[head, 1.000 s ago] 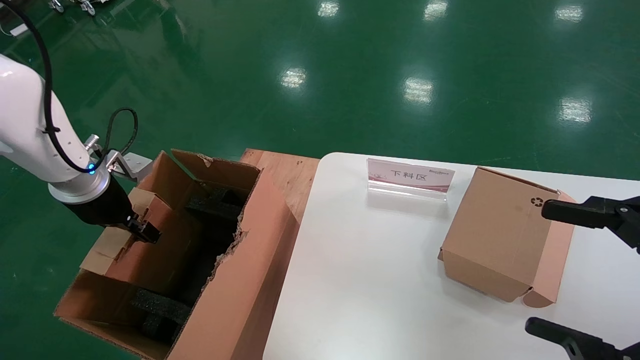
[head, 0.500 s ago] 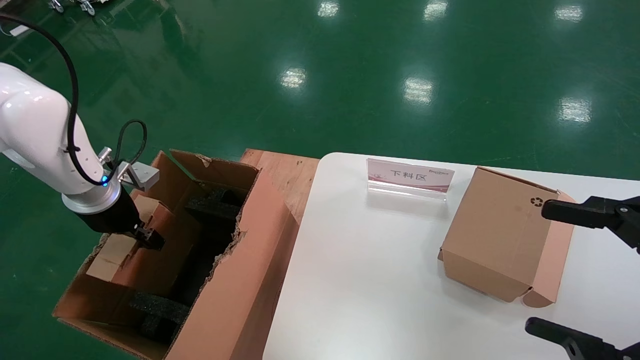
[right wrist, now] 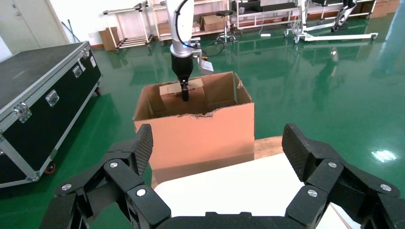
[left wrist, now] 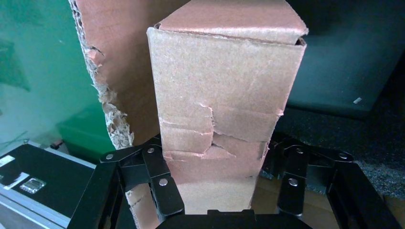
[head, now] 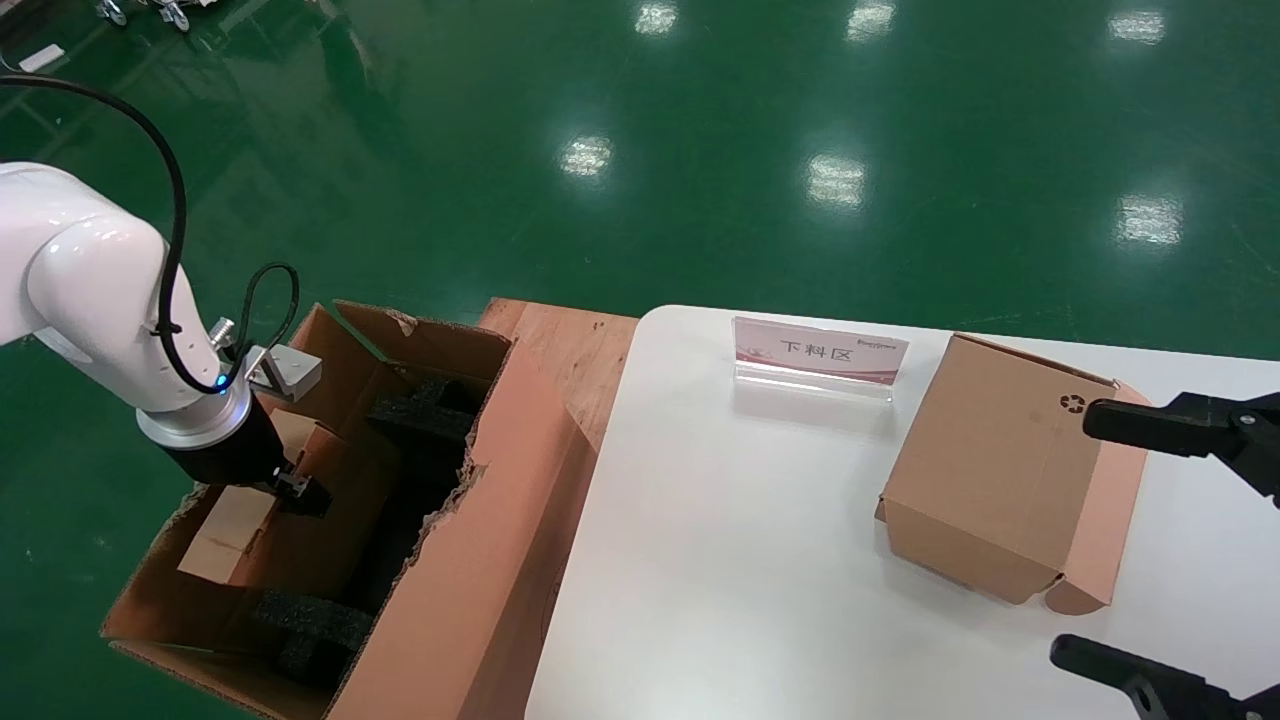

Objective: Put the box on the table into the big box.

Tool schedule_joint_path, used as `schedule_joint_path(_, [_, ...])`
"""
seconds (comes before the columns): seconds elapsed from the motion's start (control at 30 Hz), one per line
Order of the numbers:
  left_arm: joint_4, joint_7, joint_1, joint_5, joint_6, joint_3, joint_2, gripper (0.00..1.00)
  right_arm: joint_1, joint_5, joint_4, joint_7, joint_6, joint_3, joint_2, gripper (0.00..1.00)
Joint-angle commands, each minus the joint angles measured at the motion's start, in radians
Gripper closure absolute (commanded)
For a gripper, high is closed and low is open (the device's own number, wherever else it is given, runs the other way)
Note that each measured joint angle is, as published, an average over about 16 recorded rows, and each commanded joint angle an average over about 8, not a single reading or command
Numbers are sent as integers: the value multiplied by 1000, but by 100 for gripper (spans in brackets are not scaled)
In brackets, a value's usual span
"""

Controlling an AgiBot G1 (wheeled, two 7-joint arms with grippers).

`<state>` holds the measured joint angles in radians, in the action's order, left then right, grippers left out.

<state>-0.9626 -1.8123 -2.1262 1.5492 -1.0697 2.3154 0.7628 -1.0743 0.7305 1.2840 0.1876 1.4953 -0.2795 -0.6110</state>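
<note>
The green glossy floor (head: 700,130) is seen behind the whole scene, with ceiling lights mirrored in it. The white table (head: 740,560) with rounded corners is set on the right side of the head view. Just beside its left edge, the big box (head: 480,590) is stood on a wooden surface: a large brown corrugated carton with ragged torn edges, inside which black foam blocks (head: 310,625) are lodged. The wooden surface (head: 575,350) is glimpsed between the carton and the table's far corner.

On the table, toward its right side, a small mailer box marked with a black recycling symbol (head: 1010,470) is rested. It is flanked by the right gripper (head: 1170,540), whose jaws are spread wide, one finger at the box's far upper edge and the other near the table's front edge; neither is seen to touch it.

The box (head: 250,500), plain brown with pinkish side faces, is held inside the big box, near its left wall, tilted and above the foam. It is pinched by the left gripper (left wrist: 224,191), whose fingers (left wrist: 162,183) are pressed against its two sides. Creases and small tears are shown on its held face.

An acrylic sign stand (head: 820,355) with Chinese characters is placed at the table's far edge.
</note>
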Motion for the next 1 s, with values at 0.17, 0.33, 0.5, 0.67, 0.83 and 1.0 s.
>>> schedule_joint_path(0.17, [2,-5,6,0,2,1,1,0,0,0,0,0,0,0,0,0])
schedule_joint_path(0.33, [3,-7,8,1,3,1,1,0,0,0,0,0,0,0,0,0])
schedule_joint_path(0.5, [3,-7,9,1,3,1,1,0,0,0,0,0,0,0,0,0])
schedule_joint_path(0.67, [4,-6,10,3,4,2,1,0,0,0,0,0,0,0,0,0])
schedule_joint_path(0.83, [4,-7,10,3,3,2,1,0,0,0,0,0,0,0,0,0])
schedule_joint_path(1.0, [4,-7,10,3,1,3,1,0,0,0,0,0,0,0,0,0])
